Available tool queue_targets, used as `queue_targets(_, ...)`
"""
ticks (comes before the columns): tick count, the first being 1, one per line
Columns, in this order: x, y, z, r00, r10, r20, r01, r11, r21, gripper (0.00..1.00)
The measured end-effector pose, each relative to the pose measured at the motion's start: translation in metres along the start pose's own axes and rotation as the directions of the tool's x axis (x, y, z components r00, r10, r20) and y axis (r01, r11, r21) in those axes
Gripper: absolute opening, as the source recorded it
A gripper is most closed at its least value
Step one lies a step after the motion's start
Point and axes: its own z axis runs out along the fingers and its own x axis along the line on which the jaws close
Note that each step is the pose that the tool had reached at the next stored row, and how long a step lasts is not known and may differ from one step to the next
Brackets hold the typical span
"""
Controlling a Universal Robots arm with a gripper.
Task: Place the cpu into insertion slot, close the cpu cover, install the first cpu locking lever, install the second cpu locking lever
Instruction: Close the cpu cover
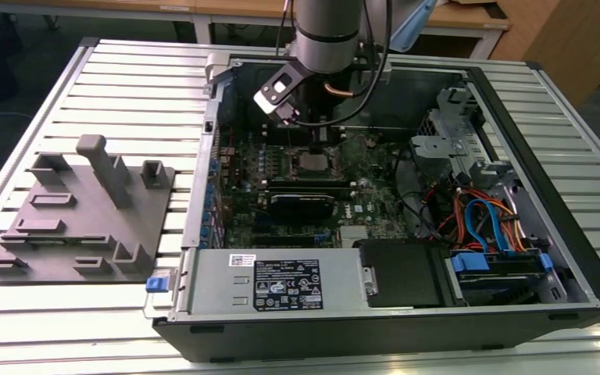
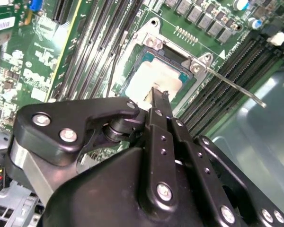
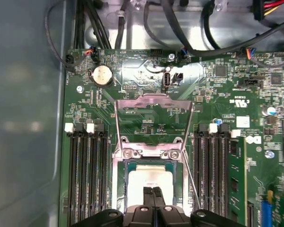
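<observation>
The cpu (image 3: 149, 179), a square chip with a pale silver top, lies flat in the insertion slot (image 3: 117, 189) on the green board. Both wrist views show it, with the cpu (image 2: 144, 82) bright under the fingertips. The cpu cover (image 3: 154, 100), a thin silvery frame, stands swung open behind the socket on its hinge. One thin locking lever (image 2: 236, 87) sticks out free beside the socket. My gripper (image 3: 153, 193) hangs just above the chip's near edge, shut, with nothing between its fingers. In the exterior view the gripper (image 1: 317, 147) reaches down into the case over the socket (image 1: 314, 162).
Black memory slots (image 3: 87, 175) flank the socket on both sides. Cables (image 3: 180, 28) run at the case's right side in the exterior view. In the exterior view a power supply (image 1: 279, 285) and a drive bay with blue and orange cables (image 1: 487, 226) fill the case's near side. A grey fixture plate (image 1: 76, 211) lies outside on the exterior view's left.
</observation>
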Motion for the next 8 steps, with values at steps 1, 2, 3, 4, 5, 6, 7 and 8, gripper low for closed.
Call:
queue_targets(1,0.0,0.0001,-0.0022,1.0,0.0,-0.0001,0.0,1.0,-0.0001,0.1)
queue_targets(2,0.0001,0.0002,-0.0042,1.0,0.0,-0.0001,0.0,1.0,-0.0001,0.1)
queue_targets(3,0.0001,0.0003,-0.0065,1.0,0.0,-0.0001,0.0,1.0,-0.0001,0.1)
queue_targets(4,0.0001,0.0005,-0.0086,1.0,0.0,0.0,0.0,1.0,0.0001,0.1)
queue_targets(5,0.0002,0.0007,-0.0086,1.0,0.0,-0.0003,0.0,1.0,0.0012,0.1)
queue_targets(6,0.0002,0.0013,-0.0086,1.0,0.0,-0.0005,0.0,1.0,0.0053,0.1)
queue_targets(7,0.0001,0.0016,-0.0087,1.0,0.0,-0.0002,0.0,1.0,0.0089,0.1)
queue_targets(8,0.0001,0.002,-0.0086,1.0,0.0,-0.0003,0.0,0.9999,0.0116,0.1)
